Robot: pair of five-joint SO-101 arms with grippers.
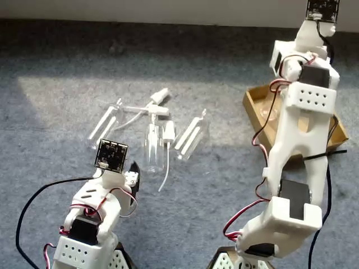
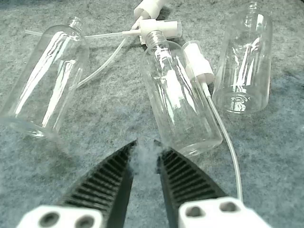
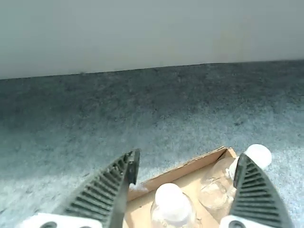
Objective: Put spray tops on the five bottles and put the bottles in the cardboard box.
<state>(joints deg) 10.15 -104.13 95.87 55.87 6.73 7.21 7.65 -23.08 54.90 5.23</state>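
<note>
Three clear bottles lie uncapped on the carpet: a left bottle (image 1: 105,123) (image 2: 45,80), a middle bottle (image 1: 152,147) (image 2: 178,95) and a right bottle (image 1: 190,139) (image 2: 243,61). Loose white spray tops (image 1: 160,103) (image 2: 154,19) with thin tubes lie at their necks, and another spray top (image 1: 168,132) (image 2: 198,61) rests against the middle bottle. My left gripper (image 1: 134,172) (image 2: 146,142) sits just short of the middle bottle's base, its jaws nearly together and holding nothing. My right gripper (image 3: 187,159) stands wide open above the cardboard box (image 1: 255,103) (image 3: 185,167), which holds two capped bottles (image 3: 171,204).
The grey carpet runs back to a pale wall (image 3: 152,33). The right arm (image 1: 303,129) stretches over the box and hides most of it. Open carpet lies between the bottle cluster and the box.
</note>
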